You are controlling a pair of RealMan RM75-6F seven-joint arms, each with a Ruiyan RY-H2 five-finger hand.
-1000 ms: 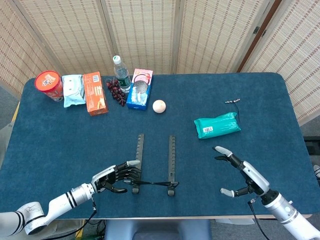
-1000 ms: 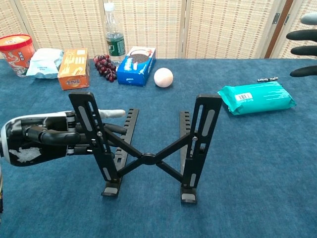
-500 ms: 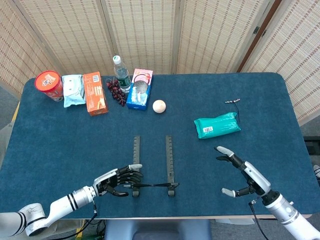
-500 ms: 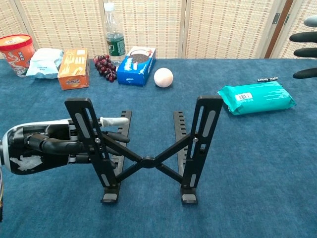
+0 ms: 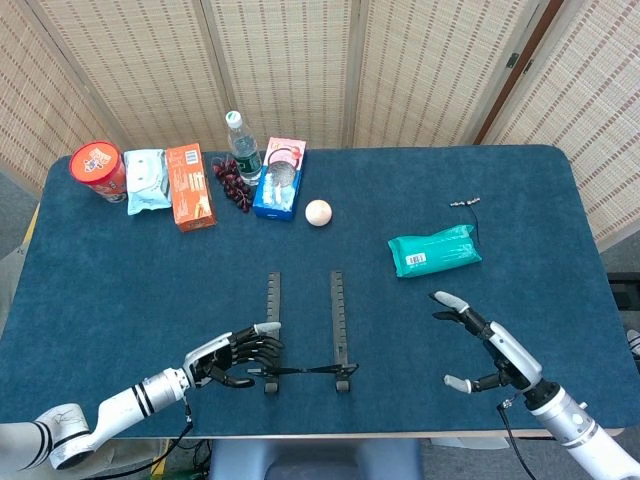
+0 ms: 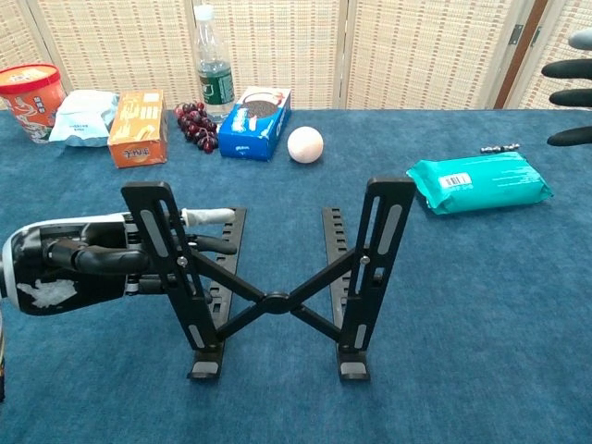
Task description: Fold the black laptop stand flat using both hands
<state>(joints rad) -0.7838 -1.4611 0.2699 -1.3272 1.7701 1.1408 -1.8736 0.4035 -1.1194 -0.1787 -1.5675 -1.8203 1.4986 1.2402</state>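
The black laptop stand (image 5: 305,335) (image 6: 277,277) stands raised near the table's front edge, its two uprights joined by a crossed brace. My left hand (image 5: 232,356) (image 6: 79,268) is against the stand's left upright, fingers curled round it from the left. My right hand (image 5: 480,345) hovers well to the right of the stand, fingers spread, holding nothing. In the chest view only the right hand's dark fingertips (image 6: 569,92) show at the upper right edge.
A teal wipes packet (image 5: 434,250) lies right of the stand. Along the back left stand a red cup (image 5: 98,170), a white pouch (image 5: 146,181), an orange box (image 5: 189,187), grapes (image 5: 234,182), a water bottle (image 5: 242,147), a blue cookie box (image 5: 278,178) and a pale ball (image 5: 318,212). A small metal piece (image 5: 464,202) lies far right.
The stand's two rails have shifted slightly toward the left hand. The left hand stays on the left upright. The right hand has barely moved.
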